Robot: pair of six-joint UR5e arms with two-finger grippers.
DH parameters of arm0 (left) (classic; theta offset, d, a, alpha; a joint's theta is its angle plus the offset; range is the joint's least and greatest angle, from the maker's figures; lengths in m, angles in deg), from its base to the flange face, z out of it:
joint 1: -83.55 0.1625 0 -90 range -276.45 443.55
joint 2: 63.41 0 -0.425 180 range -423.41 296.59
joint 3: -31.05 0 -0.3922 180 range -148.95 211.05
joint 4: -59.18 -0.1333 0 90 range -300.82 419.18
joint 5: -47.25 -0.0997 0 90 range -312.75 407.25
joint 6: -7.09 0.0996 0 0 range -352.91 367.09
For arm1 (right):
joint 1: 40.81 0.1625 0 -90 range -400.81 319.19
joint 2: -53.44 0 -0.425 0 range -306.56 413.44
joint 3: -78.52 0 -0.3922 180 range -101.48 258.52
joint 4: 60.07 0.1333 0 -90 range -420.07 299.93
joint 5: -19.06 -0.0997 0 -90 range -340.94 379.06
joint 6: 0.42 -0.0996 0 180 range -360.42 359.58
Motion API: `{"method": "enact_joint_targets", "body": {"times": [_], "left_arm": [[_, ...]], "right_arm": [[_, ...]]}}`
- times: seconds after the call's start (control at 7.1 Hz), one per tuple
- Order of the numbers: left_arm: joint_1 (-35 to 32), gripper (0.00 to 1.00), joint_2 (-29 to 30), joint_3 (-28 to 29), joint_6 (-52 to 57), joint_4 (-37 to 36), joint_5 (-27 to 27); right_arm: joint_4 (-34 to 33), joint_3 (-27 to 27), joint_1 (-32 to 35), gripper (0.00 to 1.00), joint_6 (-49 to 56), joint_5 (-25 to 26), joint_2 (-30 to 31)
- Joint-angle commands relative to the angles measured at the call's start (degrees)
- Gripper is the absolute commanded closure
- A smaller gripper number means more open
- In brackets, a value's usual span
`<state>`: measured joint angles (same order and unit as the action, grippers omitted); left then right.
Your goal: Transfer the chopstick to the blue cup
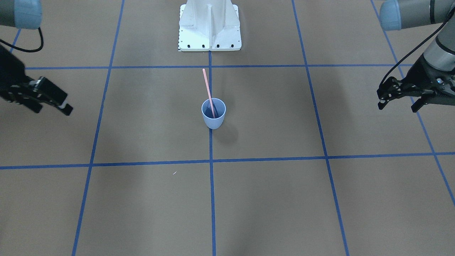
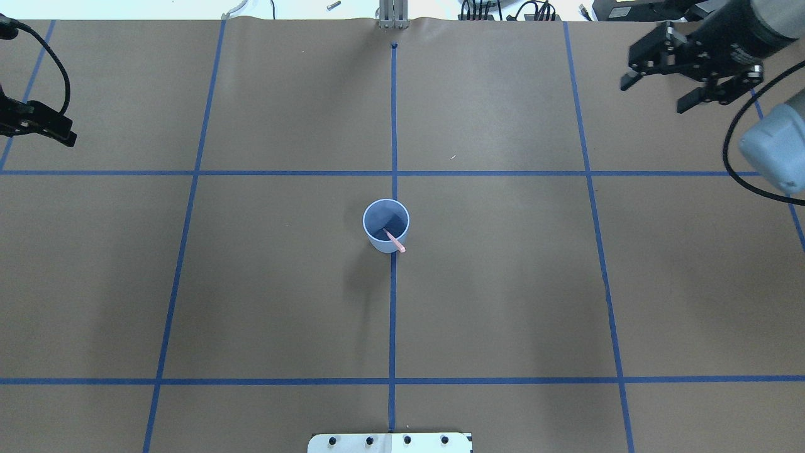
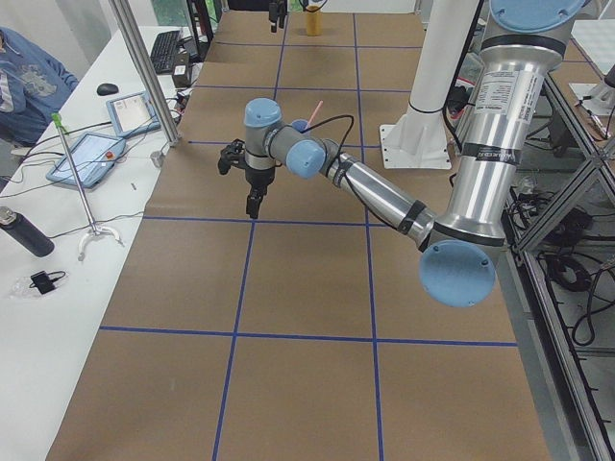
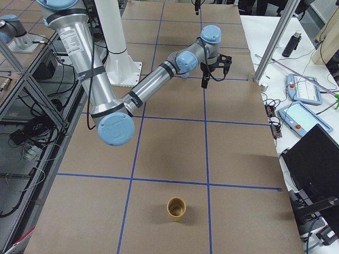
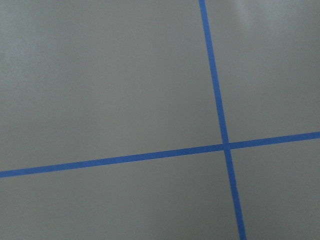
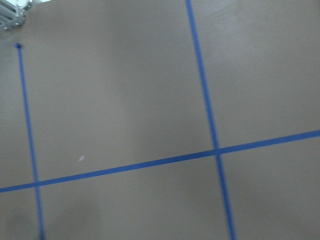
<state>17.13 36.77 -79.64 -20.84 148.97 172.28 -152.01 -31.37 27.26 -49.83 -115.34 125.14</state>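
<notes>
The pale blue cup [image 1: 213, 119] stands upright at the middle of the table, on the centre tape line; it also shows in the overhead view [image 2: 377, 236]. One salmon-pink chopstick [image 1: 207, 87] stands inside it, leaning on the rim toward the robot's base, and its top end shows in the overhead view [image 2: 397, 243]. My left gripper [image 1: 398, 105] hangs open and empty far off to the cup's side, above the table. My right gripper [image 2: 657, 94] is open and empty, high over the far right corner. Both wrist views show paper and tape, and the right one also a metal fitting at its top left corner.
The white robot base [image 1: 209, 32] stands behind the cup. A tan cup [image 4: 177, 207] stands alone at the table's right end. A side desk with tablets [image 3: 91, 154] and a metal post [image 3: 144, 72] borders the far edge.
</notes>
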Motion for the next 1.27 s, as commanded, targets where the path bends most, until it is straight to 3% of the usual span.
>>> {"method": "enact_joint_targets", "body": {"times": [0.0, 0.28, 1.13], "left_arm": [[-0.6, 0.02, 0.0, 0.9, 0.8, 0.0, 1.1], [-2.1, 0.02, 0.1, 2.7, 5.8, -0.2, 1.0], [-2.0, 0.02, 1.0, 3.5, 5.2, -0.5, 1.5]], "right_arm": [[0.5, 0.6, 2.2, 0.0, 20.9, 9.9, 9.6], [0.6, 1.7, 2.9, 0.0, 27.6, 10.3, 12.1], [0.5, 1.5, 2.9, 0.0, 26.8, 9.9, 12.0]]}}
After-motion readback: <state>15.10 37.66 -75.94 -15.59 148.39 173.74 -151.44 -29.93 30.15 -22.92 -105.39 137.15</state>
